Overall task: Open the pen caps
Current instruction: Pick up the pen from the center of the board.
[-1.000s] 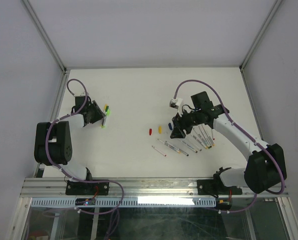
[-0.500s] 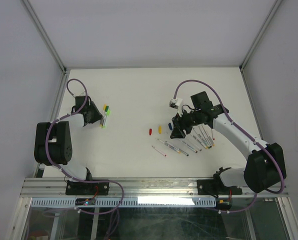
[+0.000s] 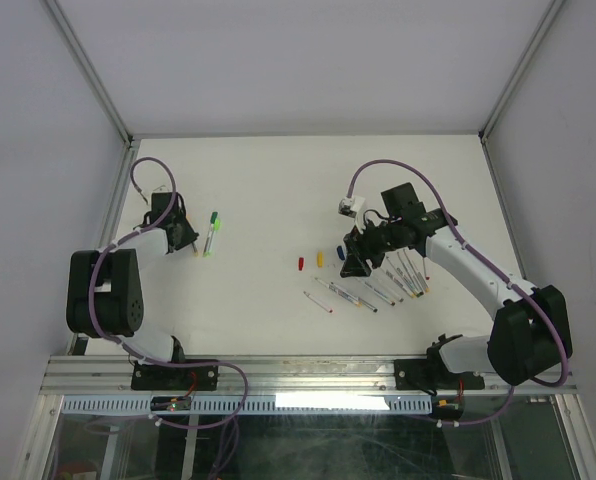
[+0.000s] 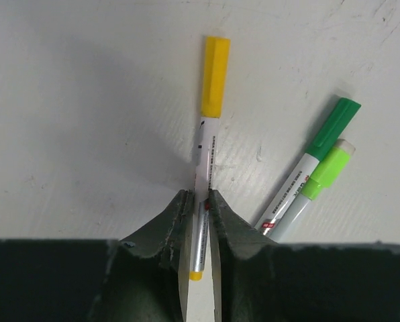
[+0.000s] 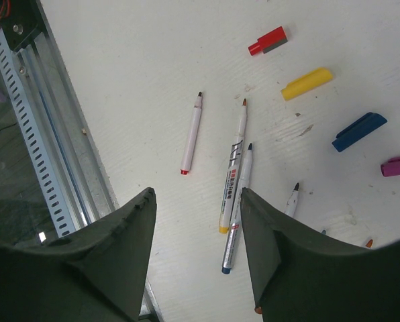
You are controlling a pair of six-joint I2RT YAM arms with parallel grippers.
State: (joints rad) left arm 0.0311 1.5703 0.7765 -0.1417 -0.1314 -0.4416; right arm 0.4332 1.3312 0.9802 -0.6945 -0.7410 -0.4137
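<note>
In the left wrist view my left gripper [image 4: 198,194] is shut on the white barrel of a pen [image 4: 205,157] with a yellow cap [image 4: 215,77] on its far end. Two capped green pens [image 4: 321,164] lie just right of it. From above, this gripper [image 3: 185,238] sits left of the green pens [image 3: 211,232]. My right gripper [image 5: 196,194] stands open above uncapped pens [image 5: 232,168] and holds nothing. Loose caps lie beyond it: red [image 5: 267,40], yellow [image 5: 307,83], blue [image 5: 359,131] and purple [image 5: 398,165]. In the top view the right gripper [image 3: 356,262] hovers by the row of uncapped pens [image 3: 368,292].
A perforated metal rail [image 5: 25,100] runs along the table's near edge, close to my right gripper. Enclosure walls and posts border the white table [image 3: 268,190] on the left, back and right.
My left gripper has closed on the yellow-capped pen and drawn back to the left, away from the two green pens. The right arm has not moved.
</note>
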